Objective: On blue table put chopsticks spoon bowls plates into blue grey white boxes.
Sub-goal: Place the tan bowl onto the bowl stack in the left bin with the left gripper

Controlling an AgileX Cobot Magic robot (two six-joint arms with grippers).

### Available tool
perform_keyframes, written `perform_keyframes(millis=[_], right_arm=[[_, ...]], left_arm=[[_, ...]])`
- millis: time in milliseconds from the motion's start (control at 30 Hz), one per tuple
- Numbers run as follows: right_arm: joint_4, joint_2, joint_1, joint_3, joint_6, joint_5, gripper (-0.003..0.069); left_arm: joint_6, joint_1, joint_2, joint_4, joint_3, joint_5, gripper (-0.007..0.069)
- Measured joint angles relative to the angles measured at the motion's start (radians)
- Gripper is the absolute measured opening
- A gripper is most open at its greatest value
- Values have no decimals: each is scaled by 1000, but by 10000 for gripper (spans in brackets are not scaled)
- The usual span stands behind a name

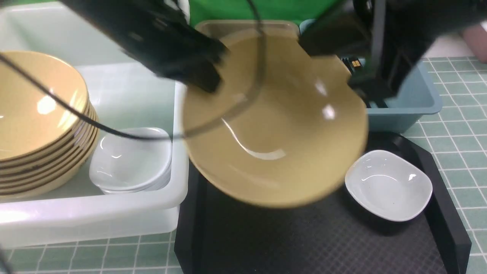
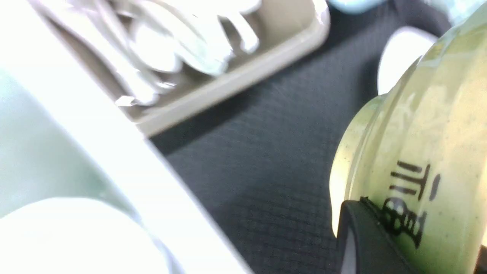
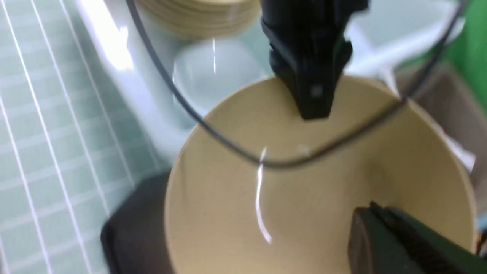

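A large yellow bowl point(image 1: 274, 144) hangs tilted above the black tray point(image 1: 304, 243). My left gripper point(image 1: 207, 82) is shut on its far left rim, and my right gripper point(image 1: 363, 91) is shut on its far right rim. The left wrist view shows the bowl's underside point(image 2: 430, 125) between my left gripper's point(image 2: 418, 236) jaws. The right wrist view shows the bowl's inside point(image 3: 304, 198), my right gripper point(image 3: 426, 222) on the rim, and the left gripper point(image 3: 312, 102) opposite. Several yellow bowls point(image 1: 34, 125) and stacked white plates point(image 1: 131, 160) sit in the white box point(image 1: 87, 217). One plate point(image 1: 388, 184) lies on the tray.
The grey box point(image 2: 236, 76) holds white spoons point(image 2: 179, 42). The blue box point(image 1: 411, 102) stands at the back right, with black gold-marked stick ends point(image 1: 355, 62) showing in it. The blue table point(image 1: 456, 140) surrounds the tray. A black cable point(image 1: 76, 114) crosses in front of the bowls.
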Motion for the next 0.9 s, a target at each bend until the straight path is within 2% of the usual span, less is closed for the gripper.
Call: perform_keyframes(millis=[100, 133, 200, 267, 300, 333, 367, 400, 433, 533, 667, 900], right_arm=[[0, 42, 41, -47, -5, -16, 43], [0, 99, 82, -100, -22, -21, 43], [1, 161, 111, -154, -39, -21, 43], [2, 249, 148, -235, -55, -18, 43], [3, 287, 157, -271, -57, -16, 43], [5, 302, 158, -286, -56, -15, 43], [6, 353, 163, -340, -59, -6, 43], [6, 364, 163, -352, -59, -4, 43], [6, 398, 164, -389, -59, -2, 43], [8, 436, 164, -423, -59, -4, 43], [43, 453, 164, -430, -83, -4, 43], [57, 457, 165, -431, -104, -2, 43]], left_arm=[[-3, 104, -56, -9, 0, 32, 7], [-16, 196, -100, -10, 0, 52, 6], [-28, 279, -135, -9, 0, 61, 6], [-46, 421, -186, -4, 0, 63, 6], [-53, 489, -204, -1, 0, 63, 6], [-54, 500, -209, -1, 0, 63, 6], [-58, 576, -226, 7, 0, 63, 6], [-58, 596, -230, 9, 0, 63, 6], [-61, 672, -239, 25, 0, 63, 6], [-62, 774, -241, 45, 26, 37, 6], [-62, 833, -229, 55, 108, -51, 6], [-53, 835, -104, 62, 213, -155, 8]])
